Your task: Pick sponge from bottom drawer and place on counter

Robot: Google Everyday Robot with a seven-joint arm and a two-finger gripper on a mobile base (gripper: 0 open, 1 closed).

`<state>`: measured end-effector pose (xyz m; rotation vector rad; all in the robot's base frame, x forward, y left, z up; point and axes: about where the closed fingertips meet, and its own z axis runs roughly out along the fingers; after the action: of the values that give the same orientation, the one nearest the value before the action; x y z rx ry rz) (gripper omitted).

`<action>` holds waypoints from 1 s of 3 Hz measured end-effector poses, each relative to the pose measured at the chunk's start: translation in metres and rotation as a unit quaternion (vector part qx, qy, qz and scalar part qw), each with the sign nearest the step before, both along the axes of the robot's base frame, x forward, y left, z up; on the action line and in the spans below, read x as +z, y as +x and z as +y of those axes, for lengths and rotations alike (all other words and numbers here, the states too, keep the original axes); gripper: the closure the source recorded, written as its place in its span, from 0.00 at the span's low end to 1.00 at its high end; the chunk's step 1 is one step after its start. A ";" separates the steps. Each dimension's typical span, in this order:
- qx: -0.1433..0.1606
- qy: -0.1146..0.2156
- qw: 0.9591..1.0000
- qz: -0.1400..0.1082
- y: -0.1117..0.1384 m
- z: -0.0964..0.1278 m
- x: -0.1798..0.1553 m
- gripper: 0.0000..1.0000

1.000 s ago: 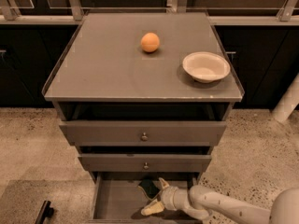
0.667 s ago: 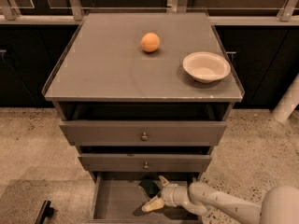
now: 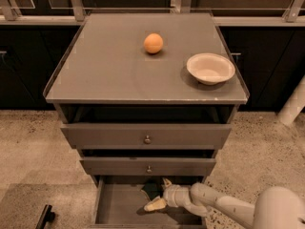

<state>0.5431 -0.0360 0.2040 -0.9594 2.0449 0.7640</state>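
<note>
Camera view
Counter: the counter (image 3: 109, 75) is a flat grey-brown top with a thin raised rim. On it are an orange (image 3: 153, 43) towards the back and a white bowl (image 3: 210, 68) near the right edge, well apart.
Room: speckled pale floor (image 3: 28, 142), with dark cabinets behind.
Drawers: the two knobbed drawers are nearly closed, and the bottom drawer (image 3: 119, 208) is pulled out.
Sponge: the sponge (image 3: 149, 190) lies dark face up at the back of the bottom drawer's floor.
Change: orange, bowl and sponge lie as before. The gripper sits slightly higher in the picture than a second ago.
Arm: the white forearm (image 3: 224, 206) reaches in low from the lower right.
Gripper: the gripper (image 3: 157, 193) is inside the bottom drawer with its jaws spread wide and the sponge at their mouth. I cannot tell whether they touch it.
</note>
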 end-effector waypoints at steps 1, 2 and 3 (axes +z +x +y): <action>0.002 -0.014 1.000 -0.011 0.018 -0.001 -0.015 0.00; -0.007 -0.017 1.000 -0.026 0.030 -0.001 -0.031 0.00; -0.036 -0.020 0.999 -0.030 0.034 -0.003 -0.049 0.00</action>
<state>0.5773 -0.0388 0.1546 -0.9155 2.0378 0.6506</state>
